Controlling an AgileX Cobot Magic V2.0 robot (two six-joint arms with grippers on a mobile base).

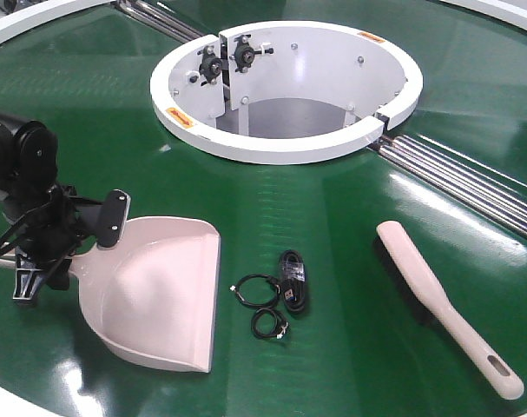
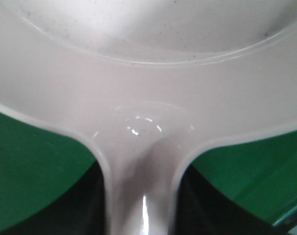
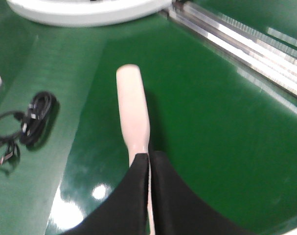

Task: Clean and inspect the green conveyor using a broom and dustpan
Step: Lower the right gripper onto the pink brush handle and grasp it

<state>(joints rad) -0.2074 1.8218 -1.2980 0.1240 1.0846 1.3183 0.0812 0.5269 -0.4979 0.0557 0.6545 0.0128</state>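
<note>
At near left, the left gripper (image 1: 70,250) is clamping the dustpan (image 1: 163,295); the right gripper (image 3: 149,166), pinched narrow, is probably risking fumbling the broom (image 3: 132,105).

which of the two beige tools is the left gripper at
The dustpan, the wide scoop: the left gripper sits at its handle. The slim broom lies apart on the right, past the black cables.

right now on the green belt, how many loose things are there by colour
beige: 2, the dustpan and the broom
black: 1, the cable tangle, counted as one because the pictures don't show whether it is one cable or several
total: 3
</note>
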